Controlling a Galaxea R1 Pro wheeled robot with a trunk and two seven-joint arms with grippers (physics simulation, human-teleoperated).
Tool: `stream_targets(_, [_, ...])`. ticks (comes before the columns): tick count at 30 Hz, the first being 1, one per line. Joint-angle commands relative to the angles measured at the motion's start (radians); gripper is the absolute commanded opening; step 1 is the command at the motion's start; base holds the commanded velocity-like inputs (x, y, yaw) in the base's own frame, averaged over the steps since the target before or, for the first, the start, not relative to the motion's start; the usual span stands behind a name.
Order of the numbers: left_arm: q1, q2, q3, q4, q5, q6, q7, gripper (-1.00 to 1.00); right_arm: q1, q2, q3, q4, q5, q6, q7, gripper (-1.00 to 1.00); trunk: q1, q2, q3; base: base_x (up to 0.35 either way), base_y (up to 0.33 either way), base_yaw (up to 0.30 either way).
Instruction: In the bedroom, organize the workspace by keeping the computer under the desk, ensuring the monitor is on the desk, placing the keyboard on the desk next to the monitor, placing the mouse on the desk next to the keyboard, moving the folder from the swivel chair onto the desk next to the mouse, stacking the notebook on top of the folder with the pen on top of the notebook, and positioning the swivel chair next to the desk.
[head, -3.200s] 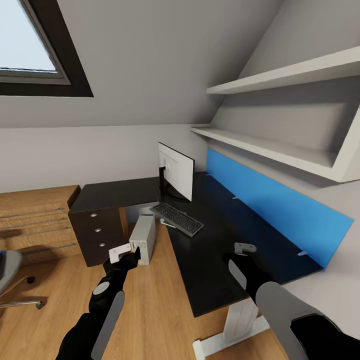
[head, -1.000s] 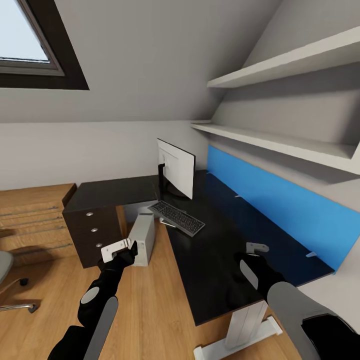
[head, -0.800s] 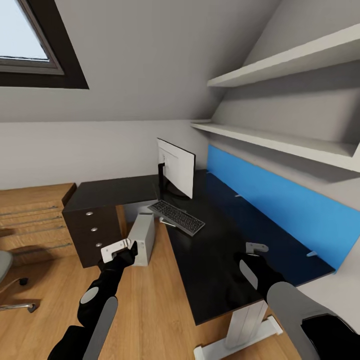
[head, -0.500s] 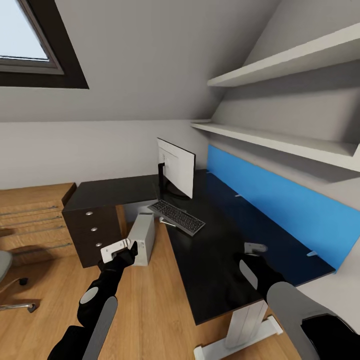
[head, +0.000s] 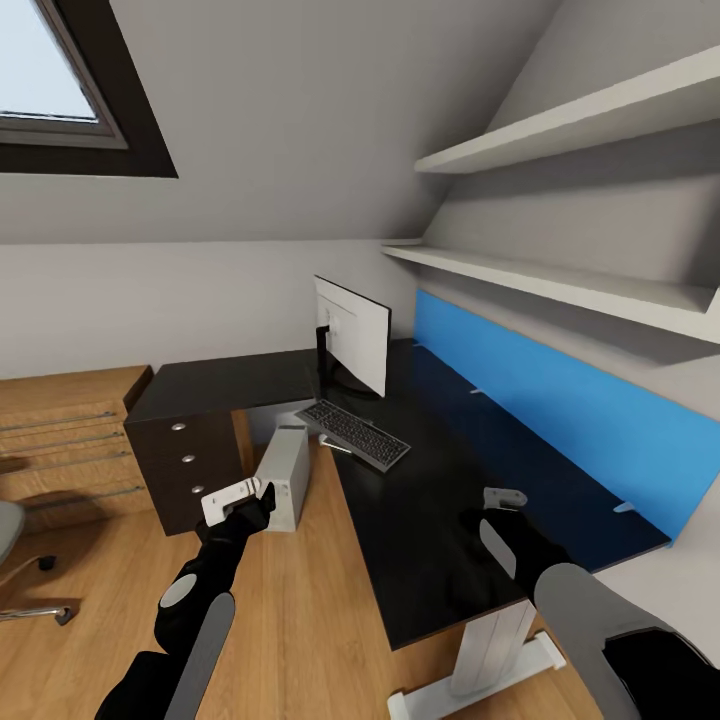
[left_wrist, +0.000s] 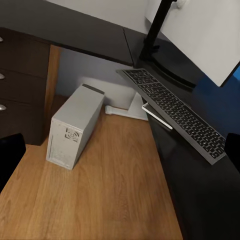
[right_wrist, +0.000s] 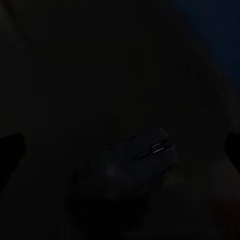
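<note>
The worktop (head: 430, 500) carries the monitor (head: 352, 338) and keyboard (head: 352, 435); the computer (head: 284, 478) stands beside it on the floor. The right gripper (head: 503, 497) has edged lower toward the mouse (right_wrist: 142, 155) lying on the worktop, jaws wide, so a grasp looks close. The left gripper (head: 236, 498) hangs idle, jaws wide.

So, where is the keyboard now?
In the head view, the keyboard lies on the desk, just in front of the monitor, overhanging its edge above the computer.
</note>
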Motion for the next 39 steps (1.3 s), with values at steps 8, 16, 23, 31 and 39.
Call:
stream_targets(8, [-0.001, 0.0, -0.001, -0.002, 0.01, 0.003, 0.008, 1.0, 0.0, -0.001, 0.008, -0.002, -0.009, 0.006, -0.007, 1.0, 0.023, -0.043, -0.02, 0.0, 0.0, 0.0])
stream_targets(16, [-0.001, 0.0, -0.001, -0.002, 0.01, 0.003, 0.008, 1.0, 0.0, -0.002, 0.008, -0.002, -0.008, 0.007, -0.007, 1.0, 0.054, -0.099, -0.045, 0.0, 0.0, 0.0])
stream_targets(23, [-0.001, 0.0, -0.001, -0.002, 0.01, 0.003, 0.008, 1.0, 0.0, -0.003, 0.008, -0.002, -0.007, 0.007, -0.007, 1.0, 0.081, -0.148, -0.067, 0.0, 0.0, 0.0])
stream_targets(31, [-0.001, 0.0, -0.001, -0.003, 0.01, 0.003, 0.008, 1.0, 0.0, -0.003, 0.007, -0.002, -0.007, 0.006, -0.007, 1.0, 0.111, -0.204, -0.092, 0.0, 0.0, 0.0])
stream_targets(39, [-0.001, 0.0, -0.001, -0.003, 0.01, 0.002, 0.008, 1.0, 0.0, -0.004, 0.007, -0.002, -0.007, 0.007, -0.007, 1.0, 0.142, -0.26, -0.117, 0.0, 0.0, 0.0])
